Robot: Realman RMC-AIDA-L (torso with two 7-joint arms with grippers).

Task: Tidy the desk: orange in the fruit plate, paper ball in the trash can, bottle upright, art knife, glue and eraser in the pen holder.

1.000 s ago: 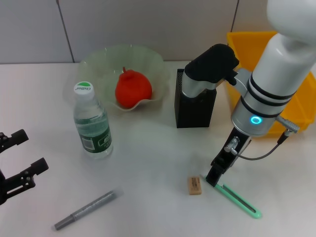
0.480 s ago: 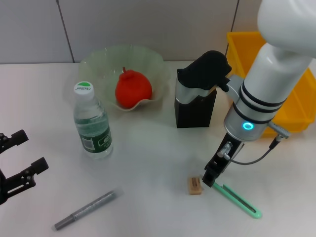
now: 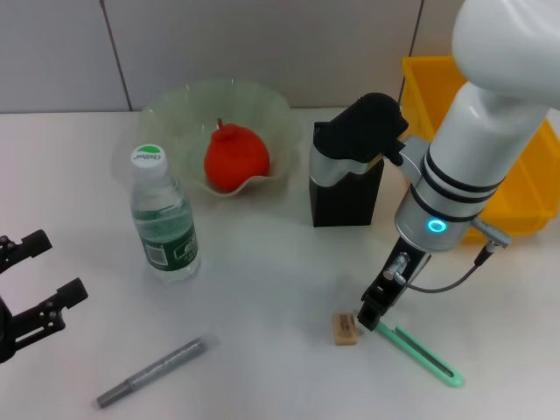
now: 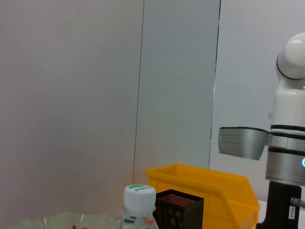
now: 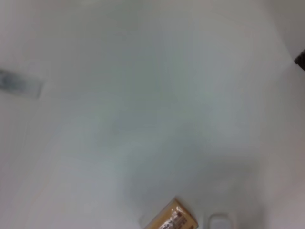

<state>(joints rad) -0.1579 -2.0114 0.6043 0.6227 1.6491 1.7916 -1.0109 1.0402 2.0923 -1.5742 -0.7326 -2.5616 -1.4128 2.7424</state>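
The right gripper (image 3: 371,313) hangs low just right of the eraser (image 3: 346,329), its finger spread impossible to tell, beside the green art knife (image 3: 423,353), while the left gripper (image 3: 35,289) waits spread apart at near left.

The smooth white desk (image 3: 262,289) carries the work area. Behind it stands a plain light-grey panelled wall (image 4: 71,95) with dark vertical seams. Lighting is even and diffuse.
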